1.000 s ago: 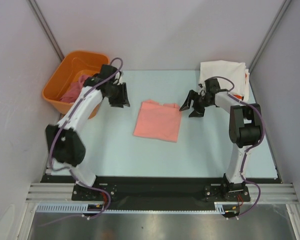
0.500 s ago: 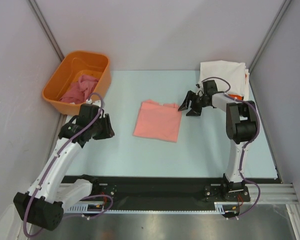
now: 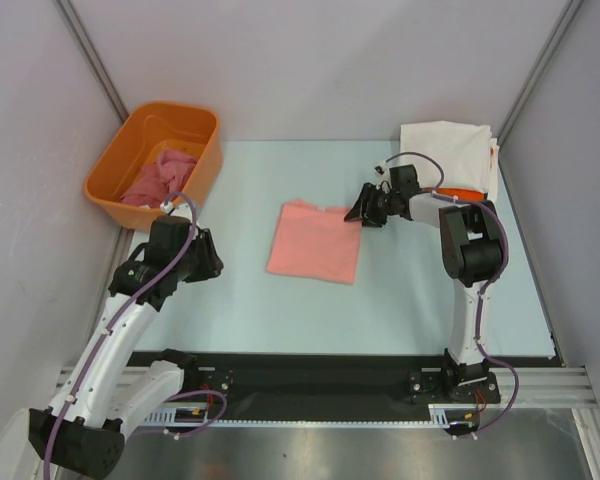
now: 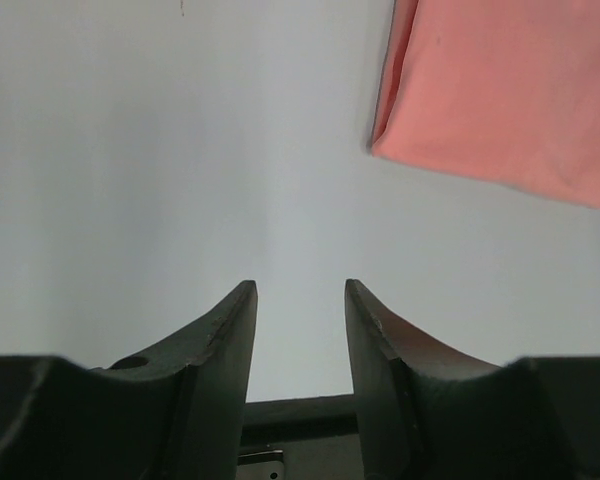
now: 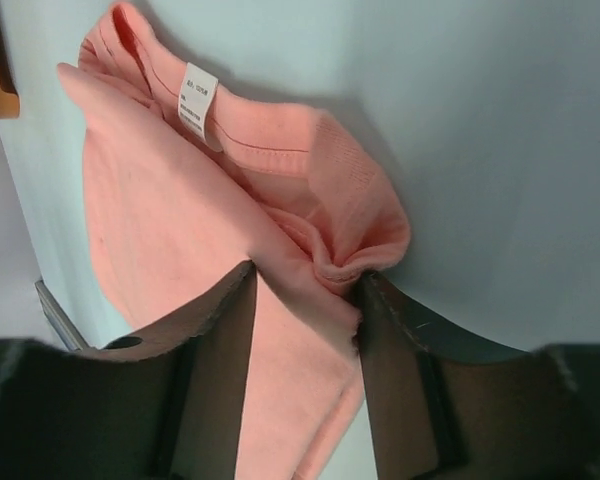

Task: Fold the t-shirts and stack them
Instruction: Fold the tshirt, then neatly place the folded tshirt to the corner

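A salmon-pink t-shirt (image 3: 315, 242) lies folded on the table's middle. My right gripper (image 3: 362, 212) sits at its far right corner by the collar. In the right wrist view the right gripper (image 5: 305, 285) straddles that corner of the salmon-pink t-shirt (image 5: 180, 230), jaws still apart, cloth puckered against one finger. My left gripper (image 3: 216, 264) hovers open and empty left of the shirt. The left wrist view shows this gripper (image 4: 298, 290) over bare table, the shirt's edge (image 4: 500, 90) ahead. A rose-pink t-shirt (image 3: 160, 175) is crumpled in the tub. A cream-white t-shirt (image 3: 448, 150) lies folded at the back right, over an orange one (image 3: 463, 192).
An orange plastic tub (image 3: 117, 152) stands at the back left corner. Grey walls close in on the left, back and right. The arms' bases and a black rail (image 3: 310, 375) run along the near edge.
My left arm has drawn back from the tub toward the near left. My right gripper has slid left onto the salmon shirt's corner and its jaws have narrowed.
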Action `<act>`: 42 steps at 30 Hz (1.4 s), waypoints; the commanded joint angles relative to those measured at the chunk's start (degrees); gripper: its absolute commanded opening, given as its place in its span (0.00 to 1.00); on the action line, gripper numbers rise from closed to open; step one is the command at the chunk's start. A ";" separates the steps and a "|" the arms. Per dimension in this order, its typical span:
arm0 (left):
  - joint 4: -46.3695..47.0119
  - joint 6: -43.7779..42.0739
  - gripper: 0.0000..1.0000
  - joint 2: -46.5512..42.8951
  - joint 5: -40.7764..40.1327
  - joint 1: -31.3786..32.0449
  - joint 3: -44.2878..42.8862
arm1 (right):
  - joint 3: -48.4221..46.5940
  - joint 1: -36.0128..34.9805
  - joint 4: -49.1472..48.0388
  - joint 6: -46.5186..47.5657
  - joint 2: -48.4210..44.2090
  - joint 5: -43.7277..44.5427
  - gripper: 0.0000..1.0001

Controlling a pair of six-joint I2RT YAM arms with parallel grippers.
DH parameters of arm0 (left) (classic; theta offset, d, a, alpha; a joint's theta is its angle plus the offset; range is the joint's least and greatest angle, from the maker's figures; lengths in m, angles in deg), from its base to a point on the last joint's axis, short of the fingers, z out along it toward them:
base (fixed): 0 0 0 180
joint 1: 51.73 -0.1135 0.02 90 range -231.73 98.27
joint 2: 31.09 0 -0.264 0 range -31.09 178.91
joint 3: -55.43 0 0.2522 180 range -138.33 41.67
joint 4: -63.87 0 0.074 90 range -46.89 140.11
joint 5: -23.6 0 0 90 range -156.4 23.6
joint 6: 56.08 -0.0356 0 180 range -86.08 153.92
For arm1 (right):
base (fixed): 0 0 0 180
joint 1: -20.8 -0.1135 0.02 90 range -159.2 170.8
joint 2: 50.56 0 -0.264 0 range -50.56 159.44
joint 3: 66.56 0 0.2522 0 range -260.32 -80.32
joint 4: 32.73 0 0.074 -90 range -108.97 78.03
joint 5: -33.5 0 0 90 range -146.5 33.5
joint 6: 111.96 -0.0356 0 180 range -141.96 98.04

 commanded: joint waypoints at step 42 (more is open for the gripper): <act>3.29 1.05 0.47 -0.17 -1.34 -0.17 0.99 | -34.88 9.59 26.52 25.01 -16.15 29.92 0.00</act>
